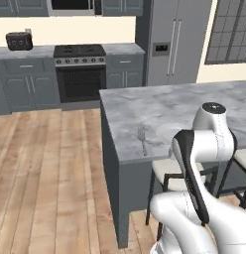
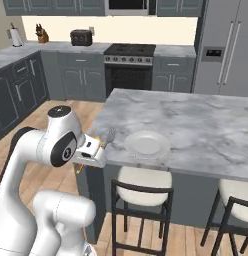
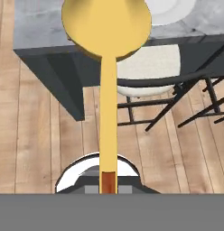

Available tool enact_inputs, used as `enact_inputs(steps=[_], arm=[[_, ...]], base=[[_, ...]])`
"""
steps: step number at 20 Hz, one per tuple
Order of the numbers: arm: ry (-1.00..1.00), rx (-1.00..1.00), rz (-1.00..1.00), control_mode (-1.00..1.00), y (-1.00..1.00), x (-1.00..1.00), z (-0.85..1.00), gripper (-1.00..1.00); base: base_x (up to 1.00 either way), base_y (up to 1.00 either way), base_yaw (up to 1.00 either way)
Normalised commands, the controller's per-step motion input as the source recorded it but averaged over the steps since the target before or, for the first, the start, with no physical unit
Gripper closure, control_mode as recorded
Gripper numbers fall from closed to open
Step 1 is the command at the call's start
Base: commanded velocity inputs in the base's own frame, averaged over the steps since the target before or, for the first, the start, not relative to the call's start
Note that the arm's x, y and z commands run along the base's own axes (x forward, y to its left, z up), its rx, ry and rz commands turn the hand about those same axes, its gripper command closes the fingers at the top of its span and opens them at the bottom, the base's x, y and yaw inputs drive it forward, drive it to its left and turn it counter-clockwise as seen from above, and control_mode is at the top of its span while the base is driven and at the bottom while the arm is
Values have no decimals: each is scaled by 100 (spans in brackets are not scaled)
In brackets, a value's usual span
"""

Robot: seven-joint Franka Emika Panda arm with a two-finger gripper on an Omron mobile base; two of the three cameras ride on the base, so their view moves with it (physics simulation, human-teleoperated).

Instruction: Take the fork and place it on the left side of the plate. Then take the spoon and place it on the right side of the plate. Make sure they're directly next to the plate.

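Pincer [image 3: 108, 180] clamped tight on the spoon [image 3: 107, 54] handle, bowl outward, off the worktop [image 2: 206, 130] edge near the plate [image 2: 147, 144].

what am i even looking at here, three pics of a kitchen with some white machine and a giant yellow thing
The white machine is a robot arm on a base that can drive, in a computer-rendered kitchen. Two pictures come from cameras on that base, one behind the arm on its left, one on its right, both looking at the same grey marble island counter. The third comes from a camera on the hand itself, looking along the gripper.

On the counter lie a pale plate and, on its left, a grey fork. Stools stand below.

The giant yellow thing is a small spoon, huge because it sits right before the hand camera. The gripper is shut on its handle, holding it off the counter's edge.
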Motion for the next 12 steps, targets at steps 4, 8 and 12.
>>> enact_inputs(steps=[4,8,12], arm=[[0,0,0,100,0,0,0,100],[0,0,0,100,0,0,0,100],[0,0,0,100,0,0,0,100]], base=[[50,-100,0],[45,-100,0],[62,-86,0]])
